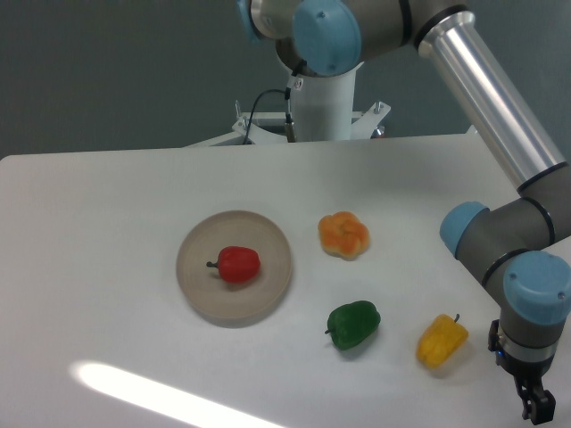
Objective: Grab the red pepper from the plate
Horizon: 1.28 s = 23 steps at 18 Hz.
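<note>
You're looking at a white worktop (pixel 107 232) that fills most of the view. Behind it stands a plain dark grey-green wall (pixel 116 71). A bright streak of light (pixel 152 392) slants across the worktop's near left part.

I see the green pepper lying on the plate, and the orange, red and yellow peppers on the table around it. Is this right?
Not quite. The camera view shows the red pepper on the plate, not the green one. The green pepper lies on the table, together with the orange pepper and the yellow pepper.
</note>
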Available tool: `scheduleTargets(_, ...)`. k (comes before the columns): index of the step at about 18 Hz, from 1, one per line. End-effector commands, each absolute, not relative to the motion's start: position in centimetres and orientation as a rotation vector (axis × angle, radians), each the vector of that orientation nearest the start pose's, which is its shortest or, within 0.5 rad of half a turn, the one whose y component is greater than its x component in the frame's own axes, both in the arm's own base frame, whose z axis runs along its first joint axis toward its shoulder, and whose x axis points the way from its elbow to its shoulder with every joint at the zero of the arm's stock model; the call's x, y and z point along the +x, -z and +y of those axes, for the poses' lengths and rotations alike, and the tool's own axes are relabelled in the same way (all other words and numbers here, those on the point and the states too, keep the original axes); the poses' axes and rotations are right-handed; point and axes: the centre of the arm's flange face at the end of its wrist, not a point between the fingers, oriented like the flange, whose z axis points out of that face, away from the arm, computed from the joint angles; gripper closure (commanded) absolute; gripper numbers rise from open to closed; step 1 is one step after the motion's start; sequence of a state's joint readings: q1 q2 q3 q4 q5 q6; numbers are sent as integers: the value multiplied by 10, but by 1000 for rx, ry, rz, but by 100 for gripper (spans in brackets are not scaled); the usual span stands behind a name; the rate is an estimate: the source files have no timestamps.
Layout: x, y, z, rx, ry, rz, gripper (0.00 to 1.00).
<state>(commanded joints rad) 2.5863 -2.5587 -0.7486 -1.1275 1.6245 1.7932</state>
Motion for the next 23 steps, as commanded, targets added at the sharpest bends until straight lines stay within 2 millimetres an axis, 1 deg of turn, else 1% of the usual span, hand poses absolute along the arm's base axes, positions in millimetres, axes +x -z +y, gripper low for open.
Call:
scheduleTargets(2, -664, -264, 567, -2885, -443, 1177, 0)
scheduleTargets(5, -654, -267, 570, -2888, -428, 1183, 0)
scheduleTargets(7, -638, -275, 579, -2887, -428, 1172, 0)
scheduleTargets(8, -629, -280, 577, -2891, -414, 1169, 0)
scheduleTargets(9, -613, -289, 581, -2896, -407, 1146, 0)
scheduleTargets(11, -586, -303, 588, -2905, -398, 1113, 0)
scheduleTargets(13, -562, -314, 592, -2913, -386, 1071, 0)
scheduleTargets(14, -546, -318, 597, -2917, -376, 1053, 0)
scheduleTargets(15, -524, -321, 603, -2925, -361, 1021, 0)
scheduleTargets(16, -509, -323, 605, -2930, -348, 1000, 0)
scheduleTargets(17, -484, -328, 609, -2933, -332, 980, 0)
scheduleTargets(18, -466, -331, 612, -2935, -322, 970, 0)
scheduleTargets(19, -450, -334, 614, -2940, -312, 955, 0)
scheduleTargets(20, -427, -333, 613, -2953, -288, 927, 0)
scheduleTargets(22, -397, -323, 609, -2977, -240, 889, 0)
scheduleTargets(23, -384, -323, 608, -2978, -229, 887, 0)
